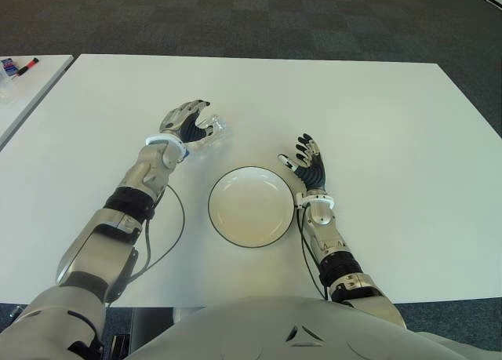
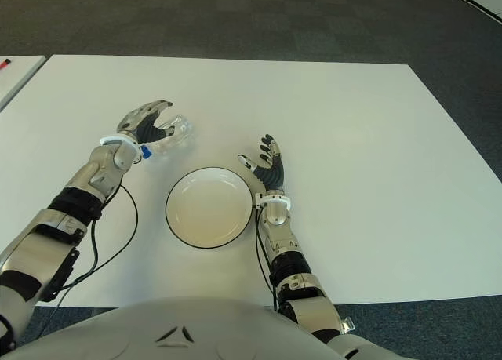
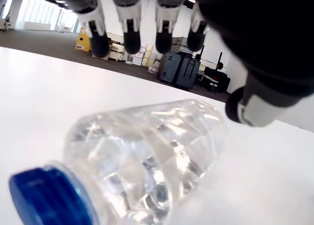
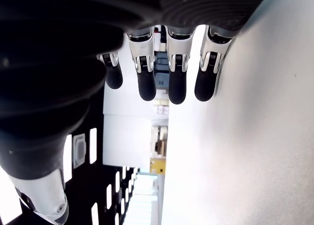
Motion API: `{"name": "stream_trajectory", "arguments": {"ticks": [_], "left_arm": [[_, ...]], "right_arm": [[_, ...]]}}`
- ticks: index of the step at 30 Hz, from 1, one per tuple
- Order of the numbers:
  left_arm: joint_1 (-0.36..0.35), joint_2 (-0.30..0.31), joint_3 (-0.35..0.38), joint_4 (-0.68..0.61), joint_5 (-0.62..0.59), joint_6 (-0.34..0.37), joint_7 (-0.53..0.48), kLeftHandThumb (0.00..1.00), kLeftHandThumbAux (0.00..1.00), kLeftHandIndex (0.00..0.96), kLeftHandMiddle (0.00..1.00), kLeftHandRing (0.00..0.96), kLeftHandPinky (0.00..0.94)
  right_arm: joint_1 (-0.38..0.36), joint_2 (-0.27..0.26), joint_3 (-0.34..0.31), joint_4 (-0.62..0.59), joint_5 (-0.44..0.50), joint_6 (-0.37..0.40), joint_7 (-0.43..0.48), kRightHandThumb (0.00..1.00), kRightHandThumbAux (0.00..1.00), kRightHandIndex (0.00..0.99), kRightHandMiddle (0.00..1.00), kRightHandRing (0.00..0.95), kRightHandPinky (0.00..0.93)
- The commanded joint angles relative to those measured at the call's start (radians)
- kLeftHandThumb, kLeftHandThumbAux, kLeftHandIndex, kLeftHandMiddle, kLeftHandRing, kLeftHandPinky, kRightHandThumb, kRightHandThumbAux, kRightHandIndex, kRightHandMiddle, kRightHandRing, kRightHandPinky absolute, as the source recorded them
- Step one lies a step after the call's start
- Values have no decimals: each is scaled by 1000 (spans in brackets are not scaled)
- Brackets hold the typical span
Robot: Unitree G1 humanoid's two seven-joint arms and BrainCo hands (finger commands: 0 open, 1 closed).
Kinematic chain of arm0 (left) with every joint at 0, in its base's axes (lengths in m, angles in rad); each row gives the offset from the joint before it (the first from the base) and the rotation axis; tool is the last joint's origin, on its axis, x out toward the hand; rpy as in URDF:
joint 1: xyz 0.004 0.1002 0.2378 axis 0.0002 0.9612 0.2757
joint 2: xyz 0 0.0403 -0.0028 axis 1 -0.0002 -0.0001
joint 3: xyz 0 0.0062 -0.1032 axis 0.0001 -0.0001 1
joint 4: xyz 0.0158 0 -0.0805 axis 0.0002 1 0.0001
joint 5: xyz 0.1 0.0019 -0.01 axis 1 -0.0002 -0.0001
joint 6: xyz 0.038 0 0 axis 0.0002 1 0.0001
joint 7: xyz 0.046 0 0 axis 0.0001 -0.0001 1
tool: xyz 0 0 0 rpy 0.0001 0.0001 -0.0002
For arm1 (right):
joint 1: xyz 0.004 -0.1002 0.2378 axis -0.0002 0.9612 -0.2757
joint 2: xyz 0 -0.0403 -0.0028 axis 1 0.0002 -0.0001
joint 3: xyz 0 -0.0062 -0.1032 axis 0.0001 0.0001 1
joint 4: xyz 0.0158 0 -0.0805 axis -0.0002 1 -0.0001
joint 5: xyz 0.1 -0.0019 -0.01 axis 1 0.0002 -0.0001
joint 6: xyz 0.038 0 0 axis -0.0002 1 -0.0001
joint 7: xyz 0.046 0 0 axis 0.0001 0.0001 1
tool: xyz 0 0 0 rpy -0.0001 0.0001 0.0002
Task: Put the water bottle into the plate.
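Bottle on its side under spread left hand, ungripped; right hand open beside plate.

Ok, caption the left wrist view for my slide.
Left hand arched, fingers open, over the clear water bottle lying on the white table.

Clear water bottle with blue cap, cream plate rimmed perhaps black, white table.

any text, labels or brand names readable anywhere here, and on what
None can be read.
water bottle: clear, no label showing; blue cap blank.
plate: plain, dark rim, no print.
Small items on the side table: too small to read.
Yellow object behind the table in the left wrist view: blurred.
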Motion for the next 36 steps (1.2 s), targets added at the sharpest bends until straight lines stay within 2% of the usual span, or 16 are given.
{"name": "stream_trajectory", "arguments": {"ticks": [1,9,24,36], "left_arm": [[-9,2,-10,15,-8,-6,-20,480,503,0,8,32,119],[-22,-2,-26,41,1,3,-30,457,502,0,5,31,112],[-103,-16,-103,176,27,49,-108,359,486,0,8,22,80],[-123,-32,-138,216,26,68,-118,373,493,0,18,29,89]], "right_arm": [[25,25,3,45,-5,47,-2,438,722,99,162,161,194],[23,26,3,48,-7,47,-4,438,721,96,160,157,186],[29,30,2,36,-1,53,-2,450,721,100,168,168,204],[27,31,0,33,3,57,-2,464,719,98,170,171,210]]}}
